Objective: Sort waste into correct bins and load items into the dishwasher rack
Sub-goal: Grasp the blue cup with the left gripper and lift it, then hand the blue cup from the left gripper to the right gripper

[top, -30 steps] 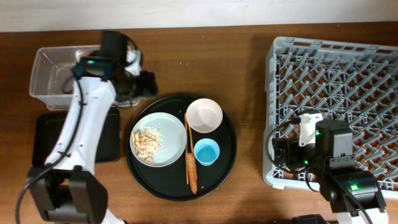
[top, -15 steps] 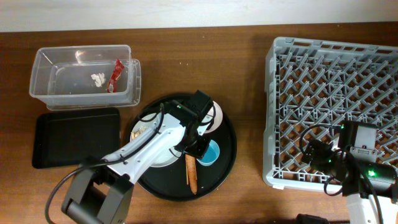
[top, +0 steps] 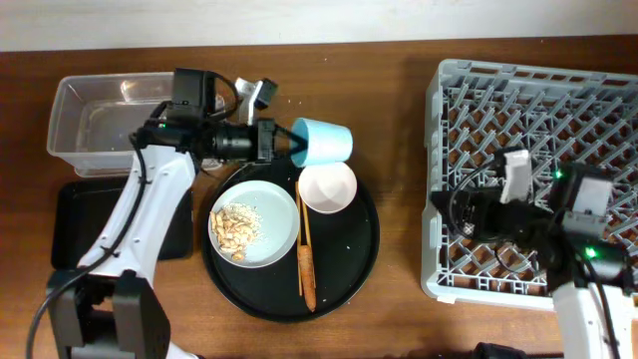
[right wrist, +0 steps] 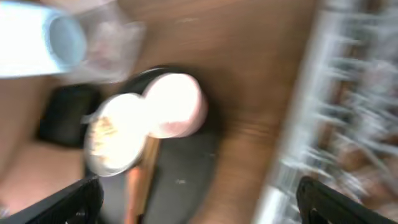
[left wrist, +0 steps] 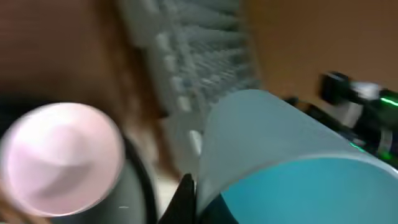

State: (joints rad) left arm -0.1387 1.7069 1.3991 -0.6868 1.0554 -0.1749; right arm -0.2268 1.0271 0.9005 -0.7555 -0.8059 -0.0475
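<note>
- Light-grey plastic, the dishwasher rack (top: 538, 130) is filling the right side of the overhead frame, and no dishes are showing among its upright pegs.
- Brown and wooden, the surface (top: 399, 100) is carrying everything else.
- Lower centre, the round black tray (top: 349, 269) is holding the plate, the bowl, the chopsticks and the carrot.
- Upper left, the clear tub (top: 95, 125) is sitting with its right end hidden under the left arm, so I cannot tell what is lying inside it.
- Just below it, the shallow black tray (top: 75, 224) is lying along the left edge, partly under the same arm.
- The right gripper (right wrist: 200, 186) is hanging over the left part of the rack. Its jaws are standing wide apart in the blurred wrist view, with nothing between them.
- The left gripper (top: 296, 146) is reaching right from the tub, just above the round tray's top edge, with its jaws clamped on the cup's rim.
- The pale grey-green plate (top: 271, 204) is resting on the left half of the round tray.
- The white bowl (top: 327, 186) is sitting upright just right of the plate, near the tray's top.
- The light-blue cup (top: 327, 142) is being held tipped on its side just above the bowl, its mouth facing the left wrist camera.
- The chopsticks (top: 301, 224) are lying between plate and bowl, running down the tray.
- The orange carrot (top: 307, 271) is lying beside their lower end.
- The beige food scraps (top: 236, 229) are heaped on the plate's left part.
</note>
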